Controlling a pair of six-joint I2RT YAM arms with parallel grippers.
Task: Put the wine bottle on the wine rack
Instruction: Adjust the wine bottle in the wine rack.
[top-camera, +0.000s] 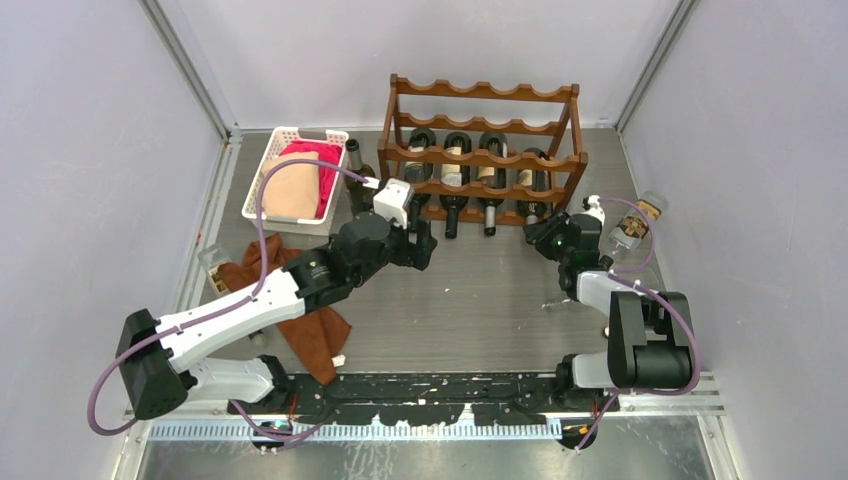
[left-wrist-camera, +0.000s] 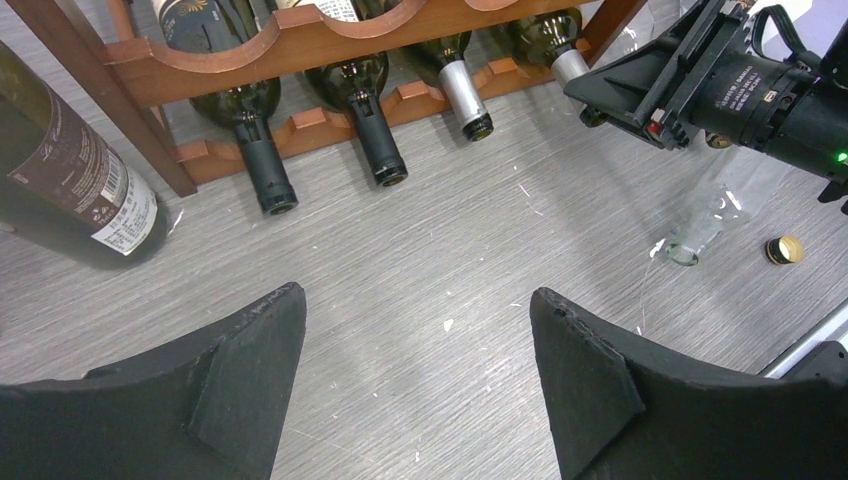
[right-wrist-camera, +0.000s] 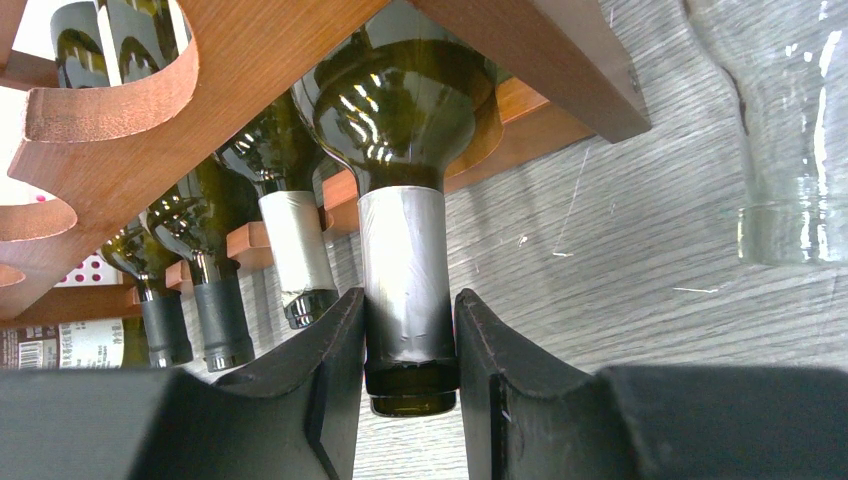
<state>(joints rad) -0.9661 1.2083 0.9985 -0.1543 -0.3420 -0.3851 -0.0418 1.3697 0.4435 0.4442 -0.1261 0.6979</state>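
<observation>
Silver-foiled neck of wine bottle (right-wrist-camera: 402, 215) tight in right end effector (right-wrist-camera: 408, 305); left end effector (left-wrist-camera: 418, 293) wide open

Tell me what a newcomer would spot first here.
The dark wooden rack at the back, four bottles lying in its lowest tier. The right gripper is clamped on the rightmost bottle's silver-foiled neck, while the left gripper hangs open over the table before the rack.
</observation>
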